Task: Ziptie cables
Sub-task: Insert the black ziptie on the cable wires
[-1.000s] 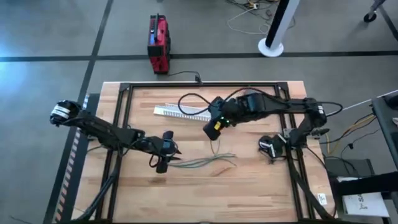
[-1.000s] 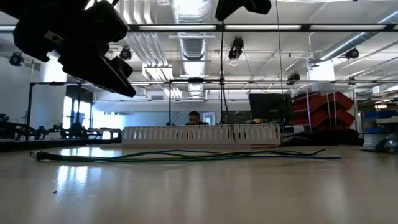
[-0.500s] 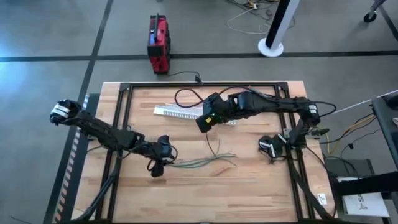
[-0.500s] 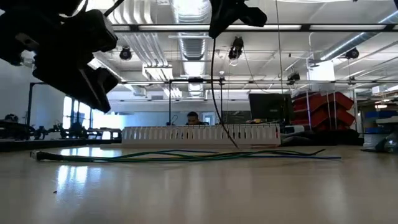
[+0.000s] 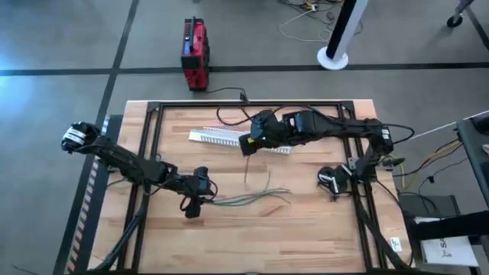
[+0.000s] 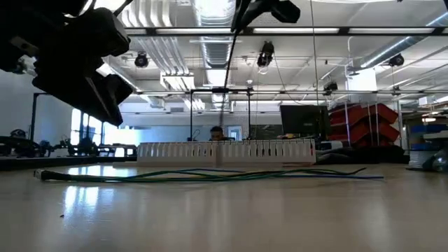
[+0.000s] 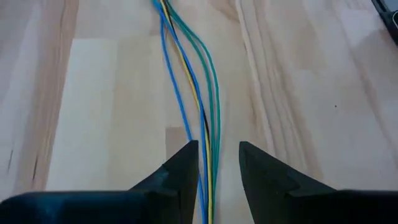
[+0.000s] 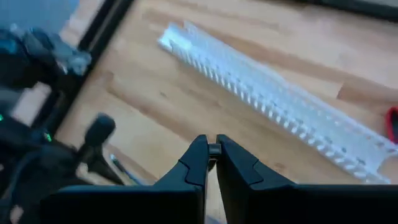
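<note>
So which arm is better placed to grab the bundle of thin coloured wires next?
Left, probably. The left gripper is open, its fingers straddling the end of the thin blue, green and yellow wires on the wooden table. The right gripper, over the white slotted plastic channel, is shut on a thin black ziptie.

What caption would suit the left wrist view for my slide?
Left gripper, open, straddling the end of the cables lying on the wooden table.

Grey floor [image 5: 61, 38], red box [image 5: 195, 53], ceiling strip lights [image 6: 210, 31].
</note>
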{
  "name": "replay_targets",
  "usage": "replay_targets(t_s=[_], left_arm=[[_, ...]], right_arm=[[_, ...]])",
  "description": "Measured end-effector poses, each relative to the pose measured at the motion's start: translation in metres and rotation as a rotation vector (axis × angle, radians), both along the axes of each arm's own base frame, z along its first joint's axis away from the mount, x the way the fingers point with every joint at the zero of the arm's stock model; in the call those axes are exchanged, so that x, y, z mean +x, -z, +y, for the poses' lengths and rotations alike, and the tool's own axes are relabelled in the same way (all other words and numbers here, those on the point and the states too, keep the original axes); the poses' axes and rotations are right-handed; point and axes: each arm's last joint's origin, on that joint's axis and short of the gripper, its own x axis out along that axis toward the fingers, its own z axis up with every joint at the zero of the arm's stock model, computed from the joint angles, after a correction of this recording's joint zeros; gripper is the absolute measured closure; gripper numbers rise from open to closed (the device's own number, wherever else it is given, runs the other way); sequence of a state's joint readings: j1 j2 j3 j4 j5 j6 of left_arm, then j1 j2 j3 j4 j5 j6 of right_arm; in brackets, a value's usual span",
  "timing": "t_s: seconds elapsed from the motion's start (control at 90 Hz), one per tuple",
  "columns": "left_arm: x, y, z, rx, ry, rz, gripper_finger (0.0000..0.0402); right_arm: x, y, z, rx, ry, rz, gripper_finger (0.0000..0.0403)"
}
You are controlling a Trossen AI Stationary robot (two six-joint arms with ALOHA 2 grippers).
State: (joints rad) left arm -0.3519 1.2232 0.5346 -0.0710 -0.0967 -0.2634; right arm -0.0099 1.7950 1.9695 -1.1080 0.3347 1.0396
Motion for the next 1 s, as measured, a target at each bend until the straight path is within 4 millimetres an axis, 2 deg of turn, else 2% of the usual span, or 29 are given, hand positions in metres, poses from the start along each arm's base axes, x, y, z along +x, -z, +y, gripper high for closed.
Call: replay_targets(t_s=[0.2,0.322,0.689,1.0], left_arm=[[0.001,-0.001,0.000,-0.003,0.000,-0.011,0.0303],[0.001,-0.001,0.000,-0.003,0.000,-0.010,0.0303],[0.001,-0.001,0.000,-0.013,-0.007,-0.013,0.0303],[0.001,-0.001,-0.001,-0.021,-0.012,-0.017,0.0303]], right_arm=[[0.000,0.012,0.000,0.037,0.053,0.054,0.0396],[0.005,0.021,0.003,0.090,0.025,0.082,0.0396],[-0.005,-0.018,0.031,0.108,-0.117,0.027,0.0396],[-0.007,-0.005,0.032,0.080,-0.076,0.122,0.0396]])
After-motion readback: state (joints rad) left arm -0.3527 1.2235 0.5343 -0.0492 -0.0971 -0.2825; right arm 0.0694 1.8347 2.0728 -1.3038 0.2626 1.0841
